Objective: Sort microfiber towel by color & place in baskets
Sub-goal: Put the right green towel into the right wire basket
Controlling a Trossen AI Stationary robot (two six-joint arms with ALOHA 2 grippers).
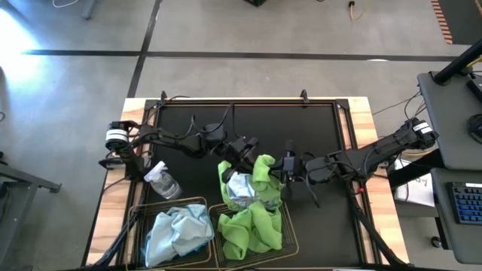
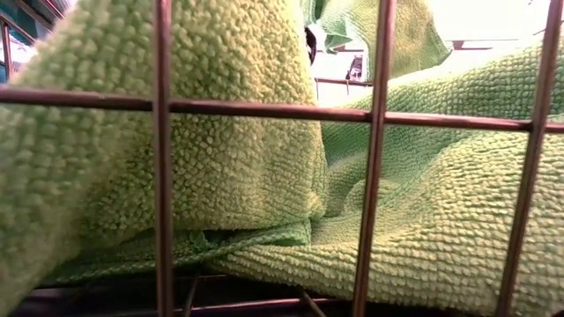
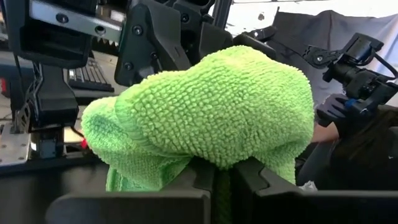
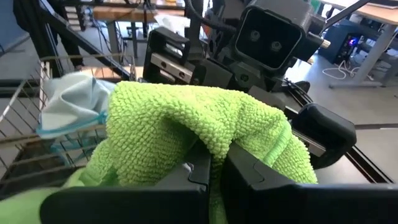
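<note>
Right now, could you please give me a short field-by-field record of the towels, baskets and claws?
left claw: shut on lime green fuzzy towel
right claw: shut on the same towel
under it: pale blue cloth
left dark wire mesh basket: pale blue towel
right wire mesh basket: green towel
small clear spray bottle: on black mat, beside left basket

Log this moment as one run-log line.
left gripper: shut on lime green towel | right gripper: shut on same towel | location: above green-filled basket
</note>
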